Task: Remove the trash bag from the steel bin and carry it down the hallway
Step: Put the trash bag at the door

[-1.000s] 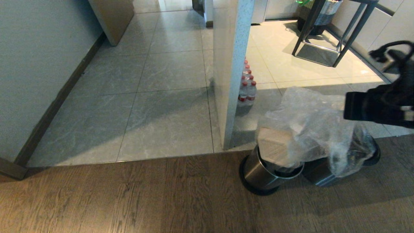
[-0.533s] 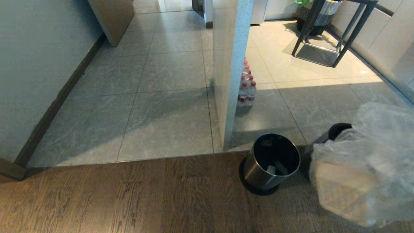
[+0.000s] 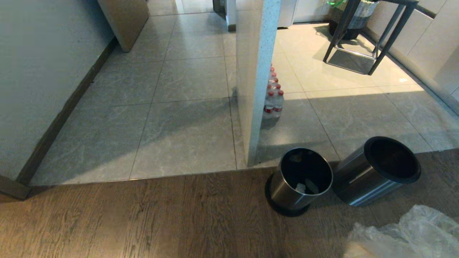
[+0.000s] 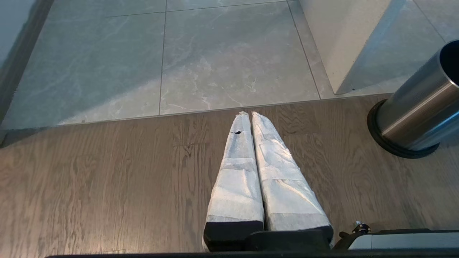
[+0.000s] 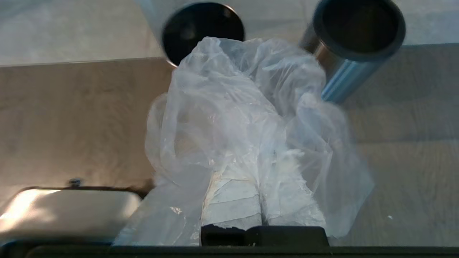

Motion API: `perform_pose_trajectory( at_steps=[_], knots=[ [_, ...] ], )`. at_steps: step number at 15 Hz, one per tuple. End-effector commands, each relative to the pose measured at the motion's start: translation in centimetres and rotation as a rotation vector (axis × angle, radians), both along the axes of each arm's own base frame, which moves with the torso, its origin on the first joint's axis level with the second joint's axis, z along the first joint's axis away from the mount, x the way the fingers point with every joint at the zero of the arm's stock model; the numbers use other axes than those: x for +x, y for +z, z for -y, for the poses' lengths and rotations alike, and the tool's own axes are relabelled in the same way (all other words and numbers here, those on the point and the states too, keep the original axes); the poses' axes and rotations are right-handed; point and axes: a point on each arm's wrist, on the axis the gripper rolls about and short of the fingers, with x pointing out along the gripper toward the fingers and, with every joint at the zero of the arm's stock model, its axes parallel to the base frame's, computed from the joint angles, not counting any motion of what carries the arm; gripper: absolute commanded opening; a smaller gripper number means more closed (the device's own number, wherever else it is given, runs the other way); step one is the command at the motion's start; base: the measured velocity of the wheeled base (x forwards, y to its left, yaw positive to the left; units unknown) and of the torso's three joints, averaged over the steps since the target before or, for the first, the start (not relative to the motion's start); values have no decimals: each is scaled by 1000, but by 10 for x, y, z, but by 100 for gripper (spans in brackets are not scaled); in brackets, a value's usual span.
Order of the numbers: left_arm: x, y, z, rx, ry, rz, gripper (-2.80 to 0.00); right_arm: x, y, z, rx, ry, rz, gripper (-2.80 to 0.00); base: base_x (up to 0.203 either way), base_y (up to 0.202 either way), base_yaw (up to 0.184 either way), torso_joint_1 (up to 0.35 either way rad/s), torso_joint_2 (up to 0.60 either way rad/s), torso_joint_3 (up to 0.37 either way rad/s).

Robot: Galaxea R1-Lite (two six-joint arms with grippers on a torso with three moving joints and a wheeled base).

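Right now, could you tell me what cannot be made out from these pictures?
- Trash bag: head view, mostly cut off by the frame's corner.
- Bag contents: right wrist view, blurred behind crinkled plastic.
- Right gripper: wrist view, fingers wrapped in the bag.
- Scraps in the steel bin: too small and dark to identify.
- Sleeve: interior too dark.

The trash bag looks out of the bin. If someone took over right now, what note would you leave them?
Right gripper: shut on the trash bag, held low over the wood floor.
Left gripper: shut, empty, parked over the wood floor.
Steel bin: upright at the tile edge, a few scraps inside; its sleeve stands upright beside it.
Done: bag out.
Left: carry it down the hallway.
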Motion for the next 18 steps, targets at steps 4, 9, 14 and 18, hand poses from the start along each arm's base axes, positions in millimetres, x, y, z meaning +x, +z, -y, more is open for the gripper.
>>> perform_pose_trajectory(
  at_steps=[4,9,14,18],
  knots=[
    [0,0,0,0,0,0,-280,6,-35,0,69,-31,165,-280,0,0,0,0,0,0],
    [0,0,0,0,0,0,-280,6,-35,0,64,-30,167,-280,0,0,0,0,0,0],
    [0,0,0,2,0,0,-280,6,-35,0,67,-30,167,-280,0,0,0,0,0,0],
    [0,0,0,4,0,2,-280,6,-35,0,68,-30,167,-280,0,0,0,0,0,0]
  ],
)
